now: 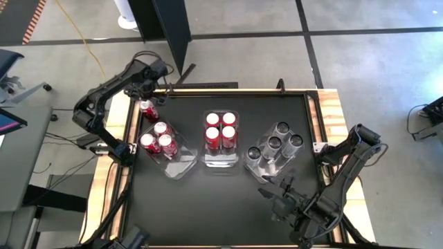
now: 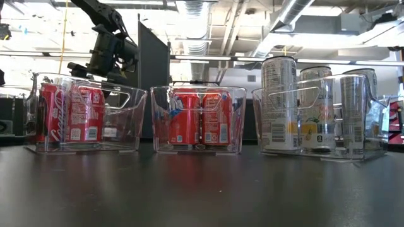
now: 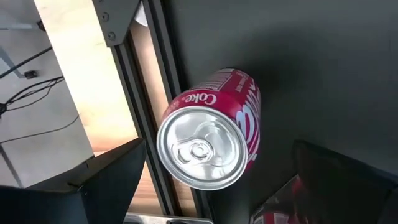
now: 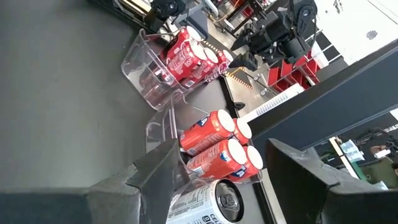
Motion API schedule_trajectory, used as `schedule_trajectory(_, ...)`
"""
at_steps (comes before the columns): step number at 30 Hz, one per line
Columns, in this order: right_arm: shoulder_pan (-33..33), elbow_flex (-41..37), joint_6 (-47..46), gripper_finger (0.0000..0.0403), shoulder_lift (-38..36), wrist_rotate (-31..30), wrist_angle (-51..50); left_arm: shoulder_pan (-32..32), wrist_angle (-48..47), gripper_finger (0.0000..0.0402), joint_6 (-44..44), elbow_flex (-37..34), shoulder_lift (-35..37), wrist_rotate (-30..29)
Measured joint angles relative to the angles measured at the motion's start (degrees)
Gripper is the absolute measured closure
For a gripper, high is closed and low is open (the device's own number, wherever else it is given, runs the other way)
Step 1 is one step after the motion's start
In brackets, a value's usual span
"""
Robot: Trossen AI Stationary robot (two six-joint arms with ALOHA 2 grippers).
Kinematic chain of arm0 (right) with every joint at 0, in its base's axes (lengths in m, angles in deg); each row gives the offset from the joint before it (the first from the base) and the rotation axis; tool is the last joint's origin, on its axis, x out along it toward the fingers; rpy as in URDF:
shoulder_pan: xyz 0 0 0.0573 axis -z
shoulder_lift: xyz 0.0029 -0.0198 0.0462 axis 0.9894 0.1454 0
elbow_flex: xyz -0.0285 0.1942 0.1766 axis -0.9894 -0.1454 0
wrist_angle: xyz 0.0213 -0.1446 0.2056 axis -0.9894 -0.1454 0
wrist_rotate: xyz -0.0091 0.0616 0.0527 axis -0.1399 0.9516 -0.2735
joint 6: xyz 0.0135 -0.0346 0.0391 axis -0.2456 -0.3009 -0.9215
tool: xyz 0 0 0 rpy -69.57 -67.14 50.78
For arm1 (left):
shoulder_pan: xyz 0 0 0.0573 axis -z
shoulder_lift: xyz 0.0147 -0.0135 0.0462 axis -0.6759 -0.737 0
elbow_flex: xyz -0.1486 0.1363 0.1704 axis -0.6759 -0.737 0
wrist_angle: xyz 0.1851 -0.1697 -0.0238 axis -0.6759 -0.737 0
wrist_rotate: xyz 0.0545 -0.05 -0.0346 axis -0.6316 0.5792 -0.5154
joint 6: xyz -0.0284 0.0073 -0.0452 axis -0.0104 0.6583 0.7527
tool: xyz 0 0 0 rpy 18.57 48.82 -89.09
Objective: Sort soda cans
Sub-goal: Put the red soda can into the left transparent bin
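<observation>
Left tool over lone red can, far-left table.
High: fingers apart, can outside left bin; silver cans right. Left wrist: can upright between fingers. Right tool idle, near-right, open.

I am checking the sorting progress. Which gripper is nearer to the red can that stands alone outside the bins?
Left. The left gripper hangs right above the lone red can, fingers open. The right gripper waits across the table, beyond the bin of silver cans.
</observation>
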Motion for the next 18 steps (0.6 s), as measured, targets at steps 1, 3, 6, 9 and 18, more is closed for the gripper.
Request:
schedule_trajectory(1,0.0,0.0,0.0,0.0148,0.0,0.0,0.0,0.0,0.4,0.0002,0.0,-0.4,0.0,-0.1)
schedule_trajectory(3,0.0,0.0,0.0,0.0148,0.0,0.0,0.1,0.0,1.3,0.0002,0.1,-1.2,0.0,-0.1)
schedule_trajectory(6,0.0,0.0,0.0,0.0148,0.0,0.0,0.4,0.0,2.1,0.0002,0.2,-1.8,0.0,-0.1)
schedule_trajectory(9,0.0,0.0,0.0,0.0148,0.0,0.0,0.6,0.0,2.5,0.0002,0.2,-2.2,0.0,-0.2)
schedule_trajectory(18,0.0,0.0,0.1,0.0148,0.0,0.0,0.9,0.0,4.4,0.0002,0.1,-3.6,0.0,-0.6)
